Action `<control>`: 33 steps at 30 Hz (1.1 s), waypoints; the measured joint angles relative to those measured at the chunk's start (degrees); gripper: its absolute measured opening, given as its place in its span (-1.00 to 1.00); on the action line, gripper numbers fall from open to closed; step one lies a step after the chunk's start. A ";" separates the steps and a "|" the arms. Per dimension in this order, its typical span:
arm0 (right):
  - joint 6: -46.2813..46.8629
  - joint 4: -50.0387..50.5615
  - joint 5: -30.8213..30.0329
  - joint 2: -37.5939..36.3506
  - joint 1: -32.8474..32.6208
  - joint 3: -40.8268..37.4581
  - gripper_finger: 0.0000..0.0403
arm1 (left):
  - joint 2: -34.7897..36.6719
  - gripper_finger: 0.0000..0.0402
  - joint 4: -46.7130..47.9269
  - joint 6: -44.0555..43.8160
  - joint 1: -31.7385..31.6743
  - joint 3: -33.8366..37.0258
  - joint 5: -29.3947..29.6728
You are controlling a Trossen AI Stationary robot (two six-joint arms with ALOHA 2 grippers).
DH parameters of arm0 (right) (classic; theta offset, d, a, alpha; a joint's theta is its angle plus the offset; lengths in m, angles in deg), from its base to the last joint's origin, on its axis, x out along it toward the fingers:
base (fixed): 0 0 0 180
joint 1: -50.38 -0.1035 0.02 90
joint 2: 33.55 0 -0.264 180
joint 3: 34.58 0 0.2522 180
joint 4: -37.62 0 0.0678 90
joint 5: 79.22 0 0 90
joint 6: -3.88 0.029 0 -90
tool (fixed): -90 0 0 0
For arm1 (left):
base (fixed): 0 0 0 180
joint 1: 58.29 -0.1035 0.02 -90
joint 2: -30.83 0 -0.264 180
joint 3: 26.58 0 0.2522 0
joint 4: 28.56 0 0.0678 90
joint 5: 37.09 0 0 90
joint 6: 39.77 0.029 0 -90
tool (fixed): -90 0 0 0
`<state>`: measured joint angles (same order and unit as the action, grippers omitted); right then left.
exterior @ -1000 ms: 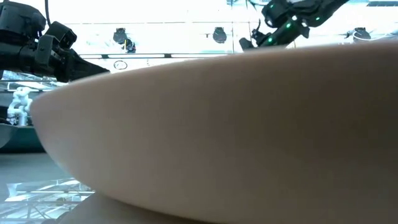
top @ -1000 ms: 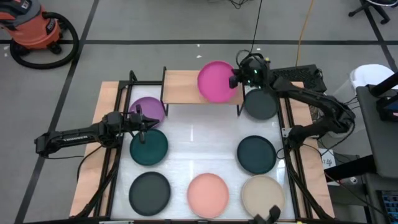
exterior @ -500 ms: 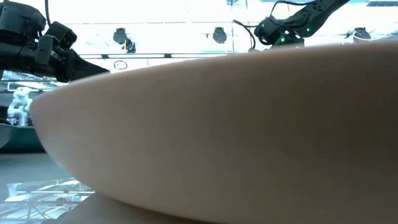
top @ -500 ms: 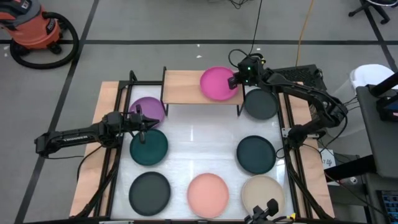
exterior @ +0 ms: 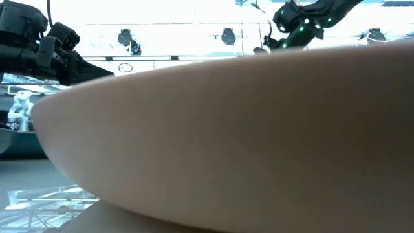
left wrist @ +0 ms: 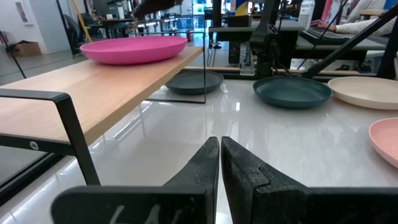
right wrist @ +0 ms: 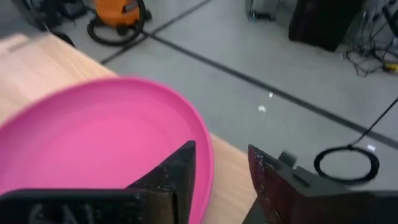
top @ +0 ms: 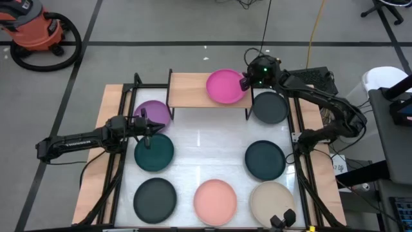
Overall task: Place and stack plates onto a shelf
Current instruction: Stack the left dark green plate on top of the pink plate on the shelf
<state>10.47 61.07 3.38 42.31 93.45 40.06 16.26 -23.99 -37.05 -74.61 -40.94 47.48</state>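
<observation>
The magenta plate (top: 225,86) lies flat on the right end of the light-wood shelf (top: 193,90). My right gripper (top: 246,82) is open at the plate's right rim (right wrist: 202,140), one finger over the plate and one outside it, with no touch showing. My left gripper (top: 148,127) is shut and holds nothing, low over the table between the purple plate (top: 153,113) and a teal plate (top: 154,153). On the table also rest a charcoal plate (top: 270,107), a second teal plate (top: 265,159), another charcoal plate (top: 154,198), a salmon plate (top: 215,200) and a beige plate (top: 271,198).
The shelf's left half is bare wood. Its black legs (top: 248,113) stand near the charcoal plate at the far right. Black frame rails (top: 119,167) run along both table sides. In the low view the salmon plate (exterior: 246,142) blocks much of the view.
My right gripper has gone down with the magenta plate onto the shelf's right end, then opened while the plate stayed lying flat there. My left arm has kept still.
</observation>
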 joint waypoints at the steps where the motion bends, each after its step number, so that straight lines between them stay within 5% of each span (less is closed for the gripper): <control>1: -0.03 0.02 0.00 -0.83 -0.03 0.00 -0.33 | -0.02 -0.88 -0.02 0.00 0.00 0.00 0.00; 9: -4.49 -0.09 6.24 -7.68 -3.31 -1.44 -0.35 | -0.02 -0.88 -0.02 0.01 -0.01 0.00 0.00; 20: -7.33 -2.52 6.08 -22.27 -13.30 -13.75 -0.35 | -0.01 -0.88 -0.02 0.01 0.00 0.00 0.00; 33: 0.62 -28.94 6.21 -36.03 -25.46 -37.07 -0.36 | -0.02 -0.88 0.27 4.79 0.00 0.00 0.00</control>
<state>11.09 32.14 9.59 6.28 67.98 3.00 16.24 -23.71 -32.26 -74.61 -40.94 47.48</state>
